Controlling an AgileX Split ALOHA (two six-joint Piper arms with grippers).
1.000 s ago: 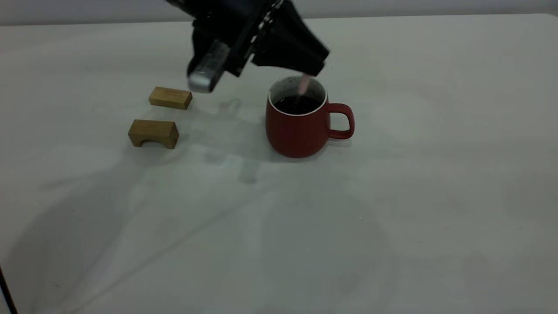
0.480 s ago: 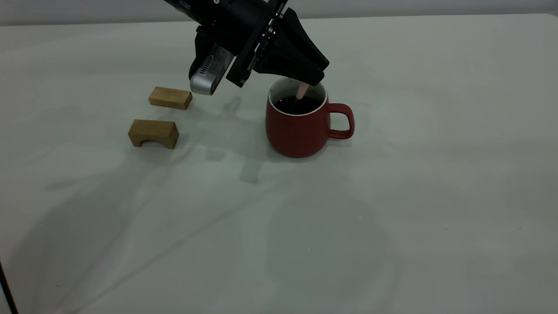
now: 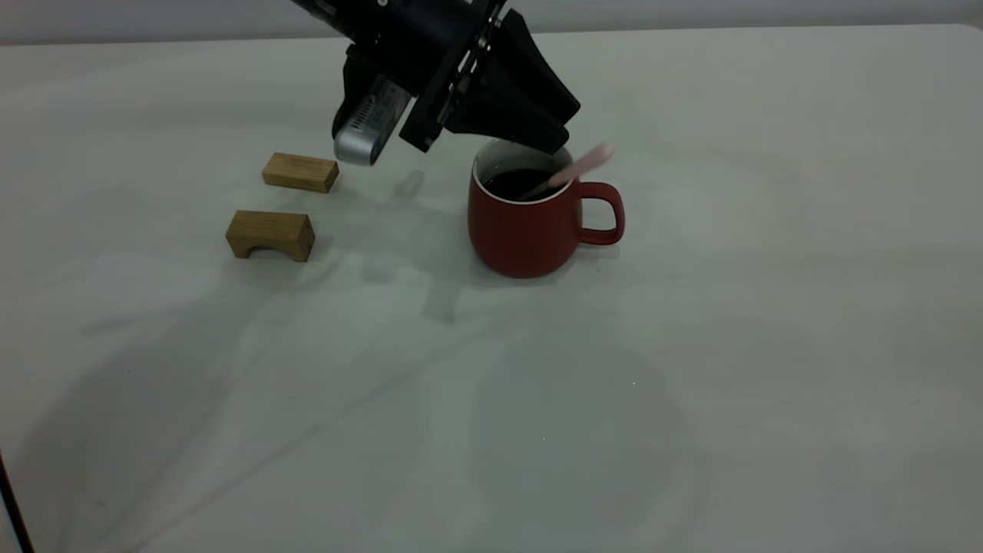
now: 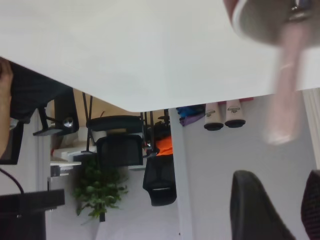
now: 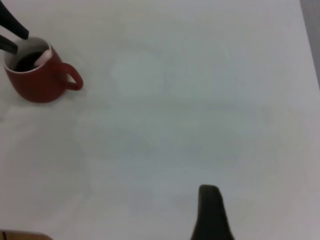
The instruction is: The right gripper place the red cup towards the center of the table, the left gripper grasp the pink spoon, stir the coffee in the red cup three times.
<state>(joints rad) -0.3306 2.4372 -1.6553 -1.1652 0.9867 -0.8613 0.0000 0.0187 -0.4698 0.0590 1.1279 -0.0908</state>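
One pink spoon [image 3: 577,167] is leaning in the red cup [image 3: 530,223]; my left gripper [image 3: 554,136] is hanging loose above it, fingers apart

The exterior camera looks down at an angle across the bench [image 3: 768,346], facing the arms, with the red cup [image 3: 526,230] near the middle of its view. The left wrist camera sits very close to that cup [image 4: 255,22], catching only its rim, the spoon, the bench's far edge and the room beyond. The right wrist camera looks from well away, high over the bench [image 5: 200,100]; the cup [image 5: 37,77] appears small. All three share the cup.
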